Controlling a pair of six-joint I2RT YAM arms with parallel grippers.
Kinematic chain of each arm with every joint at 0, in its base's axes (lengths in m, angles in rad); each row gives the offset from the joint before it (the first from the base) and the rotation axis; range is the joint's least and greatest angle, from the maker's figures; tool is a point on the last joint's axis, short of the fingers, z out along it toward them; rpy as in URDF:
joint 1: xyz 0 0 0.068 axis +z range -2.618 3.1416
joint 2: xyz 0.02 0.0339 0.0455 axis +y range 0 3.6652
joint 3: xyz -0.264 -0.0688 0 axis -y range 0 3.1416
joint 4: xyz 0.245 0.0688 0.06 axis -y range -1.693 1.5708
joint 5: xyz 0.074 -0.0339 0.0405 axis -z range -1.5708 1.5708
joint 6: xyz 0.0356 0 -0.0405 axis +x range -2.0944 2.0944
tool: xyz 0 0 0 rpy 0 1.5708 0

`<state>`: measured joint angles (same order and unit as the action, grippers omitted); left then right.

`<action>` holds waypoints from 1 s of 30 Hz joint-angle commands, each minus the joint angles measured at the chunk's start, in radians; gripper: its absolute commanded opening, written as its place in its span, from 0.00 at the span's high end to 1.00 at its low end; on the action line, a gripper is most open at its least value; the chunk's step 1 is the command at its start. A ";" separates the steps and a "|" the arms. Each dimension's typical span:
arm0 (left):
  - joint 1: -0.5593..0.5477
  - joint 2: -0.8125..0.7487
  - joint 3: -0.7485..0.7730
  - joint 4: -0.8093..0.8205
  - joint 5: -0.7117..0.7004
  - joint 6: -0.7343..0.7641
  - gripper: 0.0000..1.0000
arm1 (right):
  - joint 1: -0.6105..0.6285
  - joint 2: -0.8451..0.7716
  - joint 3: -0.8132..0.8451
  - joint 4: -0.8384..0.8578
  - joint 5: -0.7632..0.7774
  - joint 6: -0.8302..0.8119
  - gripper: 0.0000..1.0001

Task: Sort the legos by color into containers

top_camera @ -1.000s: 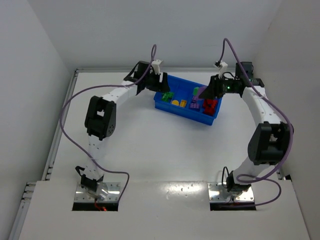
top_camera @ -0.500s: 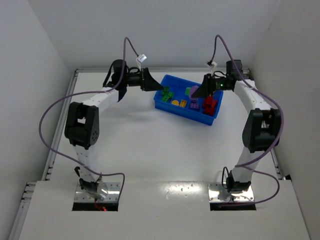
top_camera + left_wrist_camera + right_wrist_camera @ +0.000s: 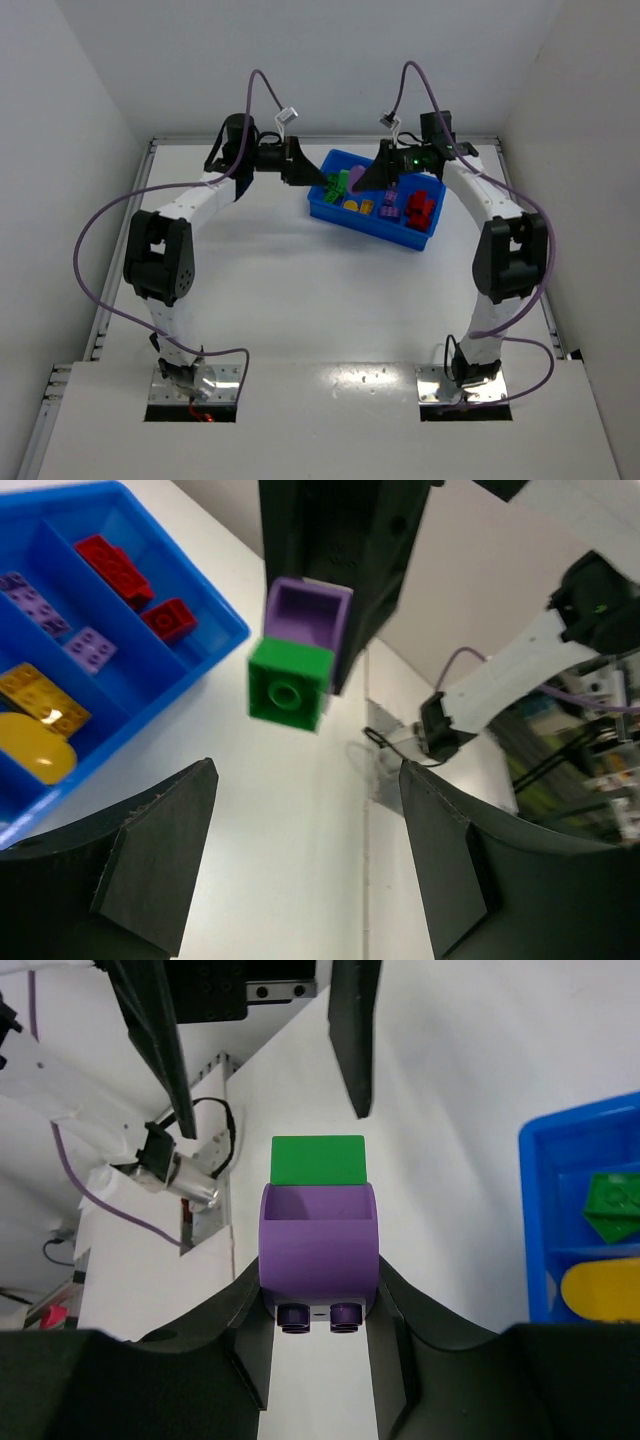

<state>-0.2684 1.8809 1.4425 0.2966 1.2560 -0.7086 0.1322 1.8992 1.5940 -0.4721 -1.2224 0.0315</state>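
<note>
My right gripper (image 3: 320,1305) pinches a smooth purple brick (image 3: 319,1245) joined to a square green brick (image 3: 318,1160), held near the divided blue bin (image 3: 205,605). Separate compartments hold red legos (image 3: 112,562), purple legos (image 3: 30,598) and yellow legos (image 3: 40,702). My left gripper (image 3: 307,772) has its fingers wide apart.

Hard, glossy moulded plastic dominates: the bright blue bin (image 3: 355,220) shines along its rim, and the red bricks (image 3: 115,565) and rounded yellow piece (image 3: 30,748) inside it catch the light. Near the bin, a purple brick (image 3: 318,1250) and a green brick (image 3: 318,1162) show the same smooth sheen against the matt black, faintly grainy plastic jaws of the right gripper (image 3: 320,1295). The white bench (image 3: 300,290) under the bin looks smooth and satin-finished. Bare shiny metal plates (image 3: 225,380) sit at its edge farthest from the bin.
</note>
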 commanded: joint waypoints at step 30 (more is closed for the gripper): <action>-0.034 -0.049 -0.013 0.070 0.028 0.061 0.36 | 0.095 0.004 0.020 0.217 -0.086 0.163 0.95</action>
<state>-0.2749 1.8809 1.4540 0.2409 1.2339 -0.5938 0.2073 1.8980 1.5600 -0.3290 -1.2842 0.1875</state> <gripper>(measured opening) 0.645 0.372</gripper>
